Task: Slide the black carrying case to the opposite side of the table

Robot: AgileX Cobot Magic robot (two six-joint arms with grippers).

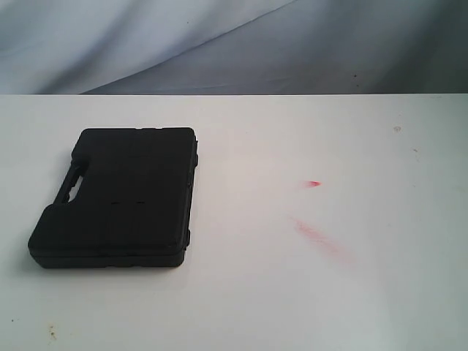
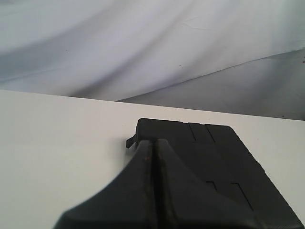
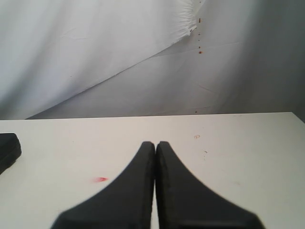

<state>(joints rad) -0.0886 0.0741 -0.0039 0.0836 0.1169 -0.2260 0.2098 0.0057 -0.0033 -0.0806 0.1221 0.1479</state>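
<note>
The black case (image 1: 121, 197) lies flat on the left half of the white table (image 1: 307, 285), its handle slot (image 1: 73, 184) along its left edge. Neither arm shows in the exterior view. In the left wrist view my left gripper (image 2: 155, 142) is shut with nothing held, its tips in front of the case (image 2: 214, 162) near the case's corner. In the right wrist view my right gripper (image 3: 155, 144) is also shut and empty over bare table, and only a corner of the case (image 3: 8, 149) shows at the frame's edge.
Red smears (image 1: 316, 235) and a small red mark (image 1: 314, 183) stain the table right of centre. A grey-white cloth backdrop (image 1: 219, 44) hangs behind the table's far edge. A few small specks dot the tabletop.
</note>
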